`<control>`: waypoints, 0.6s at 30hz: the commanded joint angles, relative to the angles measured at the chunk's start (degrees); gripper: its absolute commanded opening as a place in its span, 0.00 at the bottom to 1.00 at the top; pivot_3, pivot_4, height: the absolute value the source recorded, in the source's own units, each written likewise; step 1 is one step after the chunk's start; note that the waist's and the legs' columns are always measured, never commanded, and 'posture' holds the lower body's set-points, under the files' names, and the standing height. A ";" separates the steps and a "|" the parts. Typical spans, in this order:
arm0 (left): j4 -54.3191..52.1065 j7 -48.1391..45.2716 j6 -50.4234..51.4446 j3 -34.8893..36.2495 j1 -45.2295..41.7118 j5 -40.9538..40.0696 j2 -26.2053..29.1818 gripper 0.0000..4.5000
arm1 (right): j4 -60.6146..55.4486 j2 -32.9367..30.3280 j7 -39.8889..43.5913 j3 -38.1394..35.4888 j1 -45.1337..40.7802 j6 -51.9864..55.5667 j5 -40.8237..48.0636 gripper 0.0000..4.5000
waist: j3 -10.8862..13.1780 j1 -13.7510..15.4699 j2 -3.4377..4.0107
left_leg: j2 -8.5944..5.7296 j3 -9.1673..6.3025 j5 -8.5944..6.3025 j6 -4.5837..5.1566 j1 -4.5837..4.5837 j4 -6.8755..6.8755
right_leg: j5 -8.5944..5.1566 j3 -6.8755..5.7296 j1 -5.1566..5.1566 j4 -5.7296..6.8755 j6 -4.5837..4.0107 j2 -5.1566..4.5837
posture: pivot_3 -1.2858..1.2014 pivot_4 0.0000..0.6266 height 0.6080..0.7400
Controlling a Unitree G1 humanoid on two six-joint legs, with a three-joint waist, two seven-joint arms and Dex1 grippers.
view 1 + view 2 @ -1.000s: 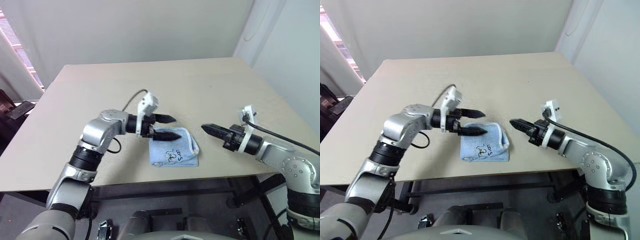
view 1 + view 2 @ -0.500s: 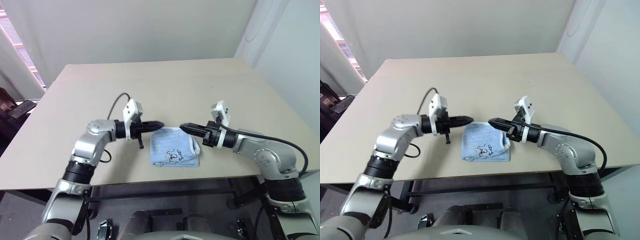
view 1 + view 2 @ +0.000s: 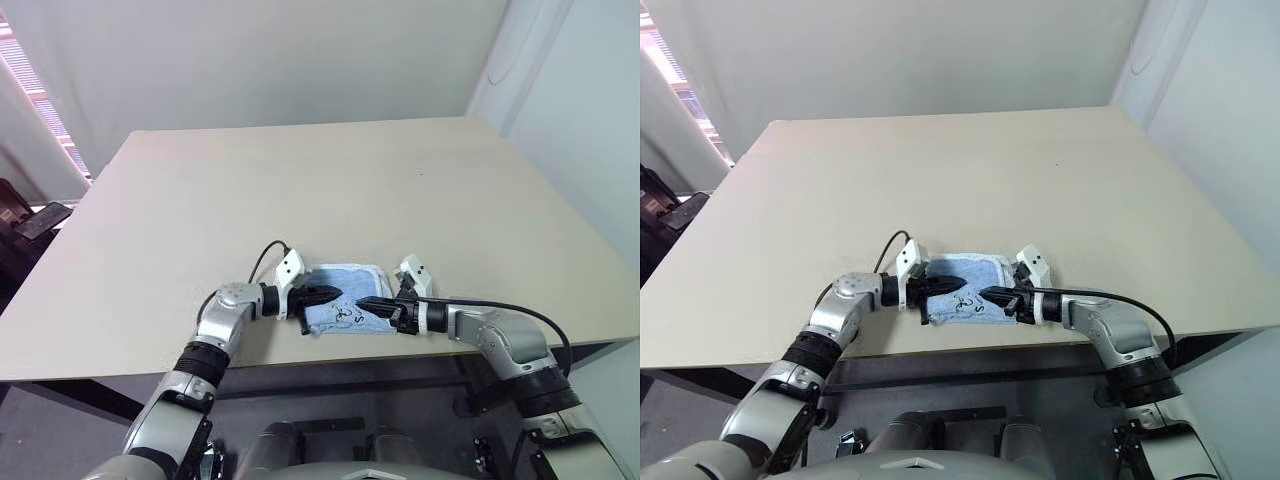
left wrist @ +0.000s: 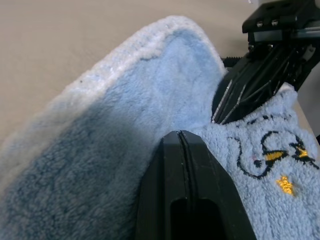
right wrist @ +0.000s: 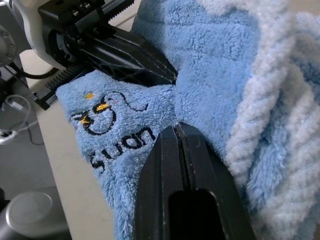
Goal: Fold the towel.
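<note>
Where the two sets of black fingers meet, the left gripper (image 3: 332,294) and the right gripper (image 3: 366,302) are both clenched, fingers pressed flat together with no towel visible between them; whether either pinches cloth at its tip cannot be told. Both tips press onto the towel (image 3: 349,288), the left one entering from its left edge, the right one from its right edge, their points near each other over the cloth's front half. Just ahead of the right gripper's tip, black stitched lettering on the towel (image 5: 125,137) reads something like "Swan", above it a small black outline figure with orange marks; the same embroidery (image 4: 272,160) lies beside the left tip. Both forearms lie low and nearly level over the table (image 3: 300,190), pointing inward toward each other. The folded light-blue towel sits near the table's front edge, its pale stitched border (image 5: 260,95) beside the right fingers. Beyond the towel, the beige tabletop stretches open to the far edge and both sides.
</note>
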 commanded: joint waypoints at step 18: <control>-30.51 -6.24 19.60 9.25 4.60 -15.75 12.04 0.00 | 6.92 -4.47 -2.60 -23.03 -10.76 35.67 24.51 0.89 | 0.05 -0.18 0.04 | 0.17 -0.02 -0.03 -0.02 0.46 -0.17 | -0.15 0.00 0.57 -0.09 -0.22 -0.02 | 0.52 0.00 1.00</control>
